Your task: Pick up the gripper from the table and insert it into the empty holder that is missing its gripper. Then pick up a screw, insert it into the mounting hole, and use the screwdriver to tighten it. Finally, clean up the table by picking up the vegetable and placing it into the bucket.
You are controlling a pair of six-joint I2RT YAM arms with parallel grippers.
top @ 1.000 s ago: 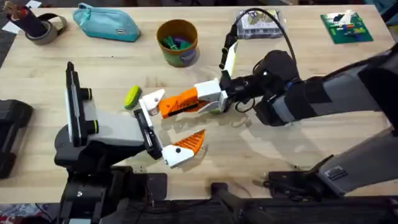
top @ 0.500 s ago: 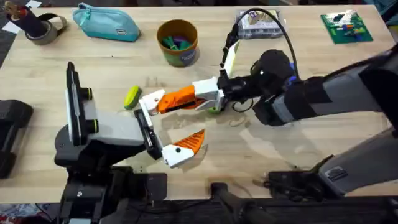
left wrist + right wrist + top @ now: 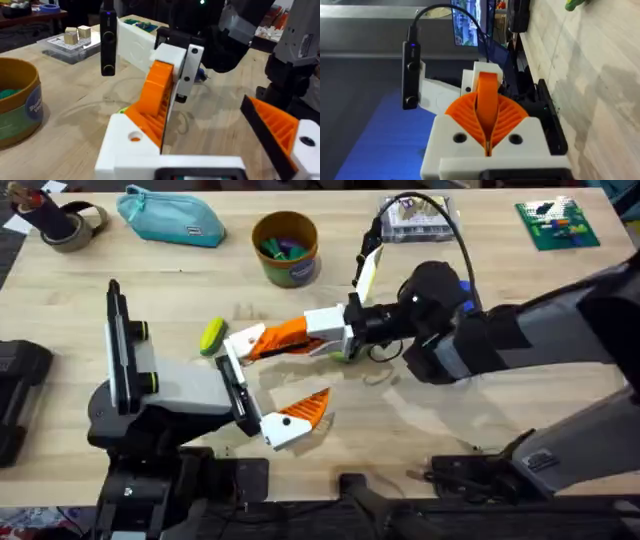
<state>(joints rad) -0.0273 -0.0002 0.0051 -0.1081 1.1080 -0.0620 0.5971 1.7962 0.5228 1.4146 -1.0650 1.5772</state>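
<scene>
From overhead, the right hand (image 3: 345, 335) clamps the orange tip of the gripper (image 3: 290, 335), its white base touching the holder (image 3: 243, 340) on the left hand (image 3: 262, 385), beside the vegetable (image 3: 211, 336) on the desk (image 3: 480, 395); if the base meets the slot tilted, it could jam. From the left wrist, the gripper (image 3: 160, 100) leans over the holder (image 3: 131, 142), the left hand spread wide. From the right wrist, the right hand (image 3: 487, 137) pinches the gripper (image 3: 488, 102), so pushing hard might slip it.
</scene>
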